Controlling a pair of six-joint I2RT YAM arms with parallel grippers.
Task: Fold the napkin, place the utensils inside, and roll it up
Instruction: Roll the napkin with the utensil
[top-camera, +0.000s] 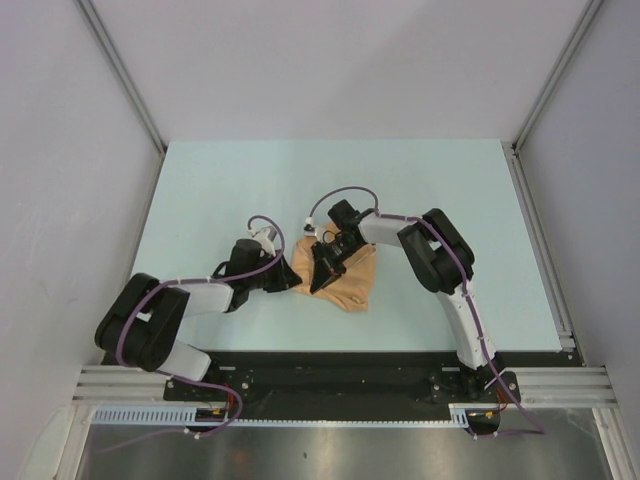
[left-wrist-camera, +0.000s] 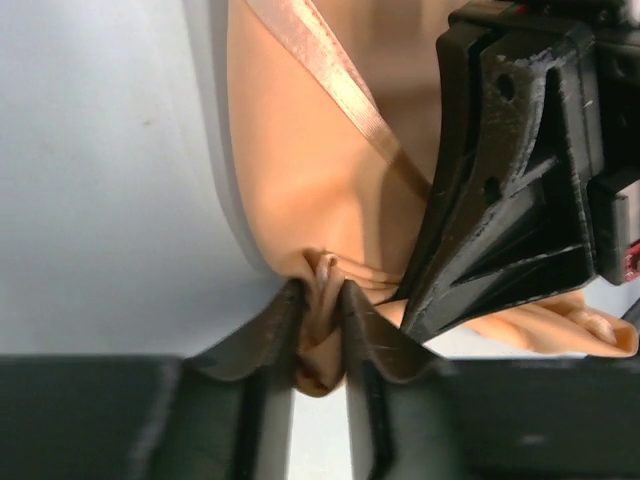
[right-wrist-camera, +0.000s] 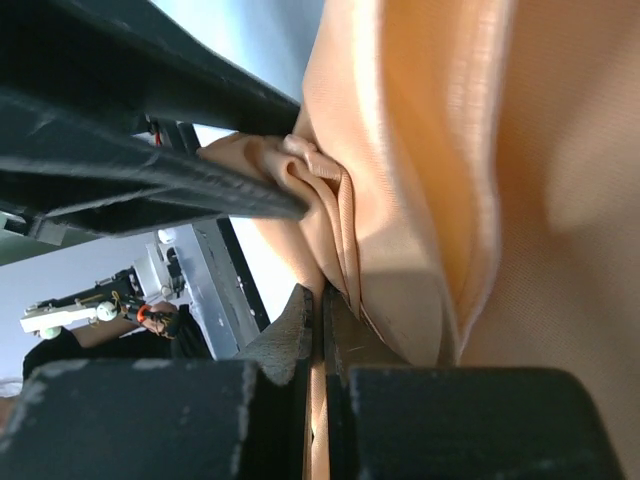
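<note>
Now the wrinkled peach-orange cloth napkin (top-camera: 352, 282) lies bunched on the pale bench (top-camera: 450, 200). Left hand (left-wrist-camera: 322, 305) pinches its nine o'clock edge tight. Right hand (right-wrist-camera: 322, 315) pinches cloth just beside. Pulling apart might tug it loose.

- Showed bright, even light from above in the top view, with only faint, soft shadows on the pale table (top-camera: 430, 190).
- Looked sharp there from edge to edge, without glare.
- Caught a soft sheen on the napkin (left-wrist-camera: 300, 190) in the left wrist view, and a grey shadow along its left border.
- Left the fingers (left-wrist-camera: 255, 345) of the left gripper (left-wrist-camera: 322, 292) slightly blurred and very dark at the bottom.
- Gave strong light on its folds in the right wrist view, with pale shiny stripes and unsharp dark shapes near the lens.
</note>
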